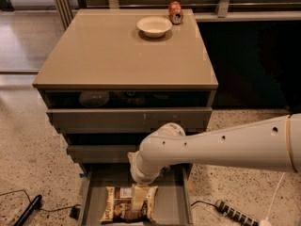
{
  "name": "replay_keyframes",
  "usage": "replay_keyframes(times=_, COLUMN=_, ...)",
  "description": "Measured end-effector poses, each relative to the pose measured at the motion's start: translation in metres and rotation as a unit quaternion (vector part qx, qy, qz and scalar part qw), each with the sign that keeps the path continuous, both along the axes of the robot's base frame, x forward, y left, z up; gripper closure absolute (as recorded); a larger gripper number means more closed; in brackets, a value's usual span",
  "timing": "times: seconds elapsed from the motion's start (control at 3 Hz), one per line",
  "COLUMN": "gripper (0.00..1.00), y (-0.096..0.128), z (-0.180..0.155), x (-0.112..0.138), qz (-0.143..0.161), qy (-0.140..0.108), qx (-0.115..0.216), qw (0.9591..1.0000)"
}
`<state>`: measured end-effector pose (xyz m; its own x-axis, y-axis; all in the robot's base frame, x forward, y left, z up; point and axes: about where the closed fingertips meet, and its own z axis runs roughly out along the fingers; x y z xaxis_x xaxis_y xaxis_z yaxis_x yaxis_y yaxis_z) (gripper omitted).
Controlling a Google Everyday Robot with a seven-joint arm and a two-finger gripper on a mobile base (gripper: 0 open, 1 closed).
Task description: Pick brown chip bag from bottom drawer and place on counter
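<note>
The brown chip bag (123, 205) lies flat in the open bottom drawer (175, 206), cream edges and dark centre showing. My gripper (139, 197) reaches straight down from the white arm (211, 142) into the drawer. It is at the bag's right half, touching or just above it. The counter (117, 55) is the glossy beige top of the cabinet, well above the gripper.
A white bowl (154, 26) and an orange can (175, 12) stand at the counter's back right. Two wider drawers (127, 119) stick out above the bottom one, over the gripper. A power strip (235, 213) and cables (28, 208) lie on the floor on either side.
</note>
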<state>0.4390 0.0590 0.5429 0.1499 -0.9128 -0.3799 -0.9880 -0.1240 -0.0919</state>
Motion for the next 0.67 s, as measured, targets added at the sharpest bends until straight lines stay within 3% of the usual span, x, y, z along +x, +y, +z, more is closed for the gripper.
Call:
replay_keyframes(times=0.33, gripper=0.0, y=0.016, z=-0.003, x=0.012, qz=-0.003, qy=-0.011, qx=0.024, qw=0.9997)
replay_keyframes(times=0.67, gripper=0.0, y=0.057, z=-0.011, x=0.042, qz=0.005, qy=-0.018, qx=0.048, qw=0.9987)
